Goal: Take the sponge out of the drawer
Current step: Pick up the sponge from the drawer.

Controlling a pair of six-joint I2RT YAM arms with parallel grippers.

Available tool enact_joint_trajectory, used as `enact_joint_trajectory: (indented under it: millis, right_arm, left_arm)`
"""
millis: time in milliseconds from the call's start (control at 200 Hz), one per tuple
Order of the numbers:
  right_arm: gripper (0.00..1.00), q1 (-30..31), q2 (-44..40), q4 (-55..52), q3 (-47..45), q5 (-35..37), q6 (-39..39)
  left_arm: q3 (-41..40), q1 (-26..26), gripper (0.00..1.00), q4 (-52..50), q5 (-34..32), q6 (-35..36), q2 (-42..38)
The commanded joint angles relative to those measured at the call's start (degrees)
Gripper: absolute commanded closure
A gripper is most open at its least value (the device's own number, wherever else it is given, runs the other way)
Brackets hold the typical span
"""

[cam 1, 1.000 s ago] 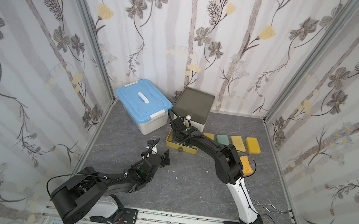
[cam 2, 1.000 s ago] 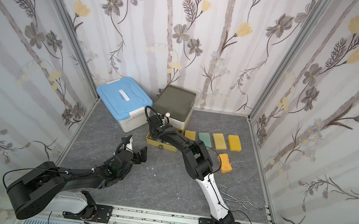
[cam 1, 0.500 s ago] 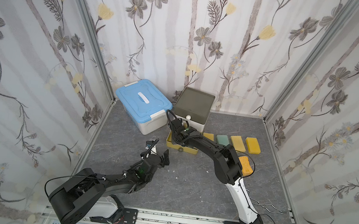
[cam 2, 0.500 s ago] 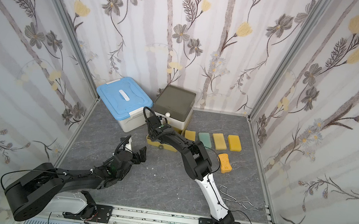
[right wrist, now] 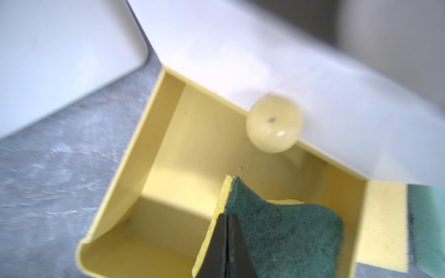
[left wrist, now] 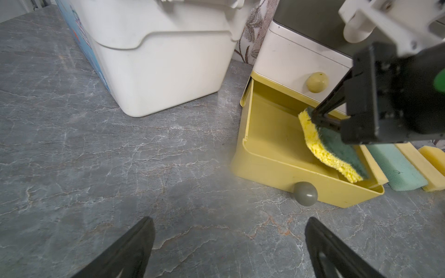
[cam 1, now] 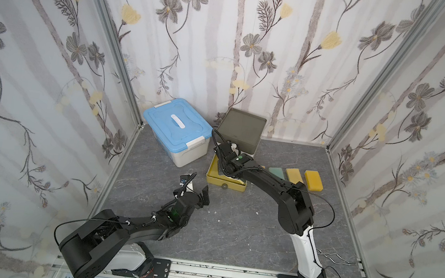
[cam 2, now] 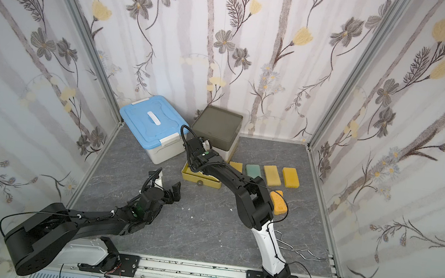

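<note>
Two pincers: right pincer (left wrist: 313, 118) pinches the sponge (left wrist: 342, 150) by its raised far end, length sloping toward the drawer's (left wrist: 265, 166) near-right corner; left pincer (left wrist: 228, 220) gapes wide, empty.

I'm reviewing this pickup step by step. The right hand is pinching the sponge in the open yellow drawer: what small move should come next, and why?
Probably raise the right hand straight up. Its jaws are shut on one edge of the green-faced sponge, tilted with its lower end inside the yellow drawer; the upper drawer's knob is close, so clear the walls before going sideways.
</note>
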Motion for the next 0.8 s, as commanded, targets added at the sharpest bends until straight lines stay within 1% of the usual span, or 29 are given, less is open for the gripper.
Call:
enact_joint_trajectory:
  millis: [0,270,540,670,794]
  right_arm:
    - [1.00,0.1,-1.7,2.8,-1.1,1.7,-0.6]
    - [1.00,0.6,-5.9,3.3,-3.1,1.0,-0.5]
    - [1.00,1.6,-12.5,3.1,-5.4,1.3,-0.7]
    - [1.00,1.5,-16.1,3.0,-10.4,4.4,0.9]
    - [1.00,0.8,-20.7,3.0,-16.8,5.9,3.2]
  left_arm:
    - [0.0,0.1,0.00,0.2,-1.0,0.4,0.2]
    - [0.1,0.1,0.00,0.1,-0.9,0.4,0.0]
    - [0.2,0.1,0.00,0.3,-0.7,0.2,0.2]
    - [0.4,0.1,0.00,0.6,-0.1,0.3,0.8]
    - [0.9,0.1,0.00,1.1,0.8,0.4,1.8]
